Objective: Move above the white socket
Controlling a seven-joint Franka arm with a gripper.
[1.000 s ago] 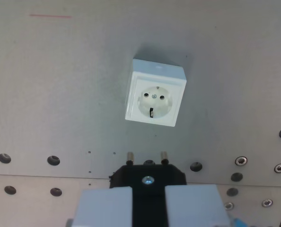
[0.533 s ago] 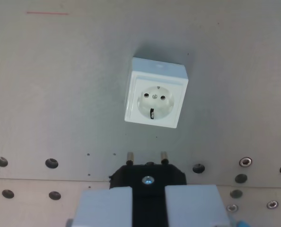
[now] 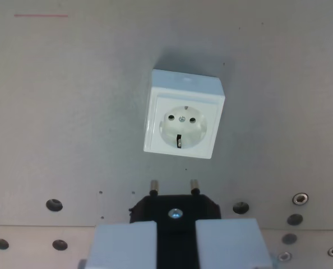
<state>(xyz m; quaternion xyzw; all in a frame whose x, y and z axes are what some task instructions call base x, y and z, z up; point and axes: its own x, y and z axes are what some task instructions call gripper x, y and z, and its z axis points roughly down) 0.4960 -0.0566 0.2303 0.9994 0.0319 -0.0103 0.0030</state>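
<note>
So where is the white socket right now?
In the wrist view the white socket sits just above centre on the grey plate, right beyond the black plug's two pins.

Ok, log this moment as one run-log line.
gripper: shut on plug | pins: toward socket | socket: ahead of pins, apart | plate: gray | step: not above socket
</note>
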